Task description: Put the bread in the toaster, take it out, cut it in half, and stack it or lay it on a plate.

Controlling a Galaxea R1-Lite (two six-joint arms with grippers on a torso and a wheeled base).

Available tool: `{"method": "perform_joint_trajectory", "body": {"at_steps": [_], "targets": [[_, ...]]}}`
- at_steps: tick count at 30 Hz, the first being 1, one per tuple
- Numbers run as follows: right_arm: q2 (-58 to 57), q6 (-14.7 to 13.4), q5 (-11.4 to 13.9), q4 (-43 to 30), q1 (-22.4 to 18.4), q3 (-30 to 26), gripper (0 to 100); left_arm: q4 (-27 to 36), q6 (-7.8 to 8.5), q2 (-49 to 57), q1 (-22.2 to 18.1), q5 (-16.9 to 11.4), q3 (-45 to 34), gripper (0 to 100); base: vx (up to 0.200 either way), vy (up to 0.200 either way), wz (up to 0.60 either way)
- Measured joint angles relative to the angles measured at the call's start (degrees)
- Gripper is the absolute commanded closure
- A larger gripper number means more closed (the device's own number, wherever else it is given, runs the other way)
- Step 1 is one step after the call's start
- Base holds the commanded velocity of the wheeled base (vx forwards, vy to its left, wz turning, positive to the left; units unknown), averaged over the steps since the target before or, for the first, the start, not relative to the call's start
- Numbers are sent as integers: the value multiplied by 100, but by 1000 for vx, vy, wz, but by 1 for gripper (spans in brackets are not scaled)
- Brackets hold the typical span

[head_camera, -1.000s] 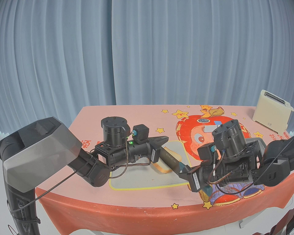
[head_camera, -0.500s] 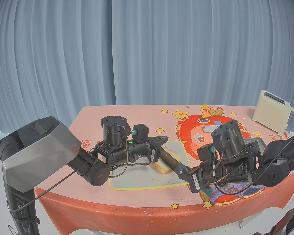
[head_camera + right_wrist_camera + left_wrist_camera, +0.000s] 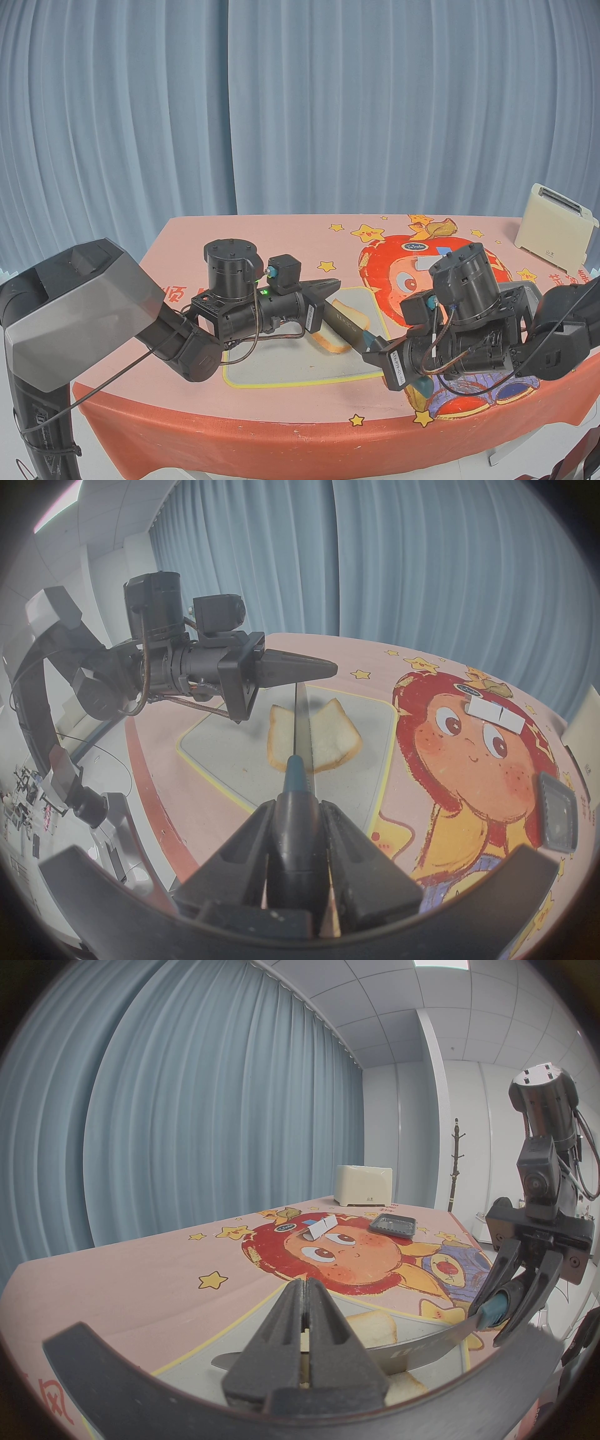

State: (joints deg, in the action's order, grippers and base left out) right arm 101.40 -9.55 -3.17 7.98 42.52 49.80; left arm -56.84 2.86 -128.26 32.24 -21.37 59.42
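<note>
Pleated blue-grey curtain (image 3: 312, 106) hangs behind the table (image 3: 250, 431) and closes off the whole far side. The table is draped in a salmon-pink cloth printed with a red-haired cartoon figure (image 3: 390, 269) and yellow stars. Past the table's right end the curtain stops at a plain white wall (image 3: 409, 1141) with a dark coat stand (image 3: 455, 1160) upright before it; overhead, a ceiling (image 3: 387, 1004) of square white tiles, one lit panel (image 3: 440, 963).
</note>
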Motion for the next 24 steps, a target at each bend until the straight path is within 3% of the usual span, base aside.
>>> {"method": "perform_joint_trajectory", "body": {"at_steps": [24], "targets": [[91,-16,0,33,-38,22,100,49,-13,20,0,44,296,100,0,0,0]]}}
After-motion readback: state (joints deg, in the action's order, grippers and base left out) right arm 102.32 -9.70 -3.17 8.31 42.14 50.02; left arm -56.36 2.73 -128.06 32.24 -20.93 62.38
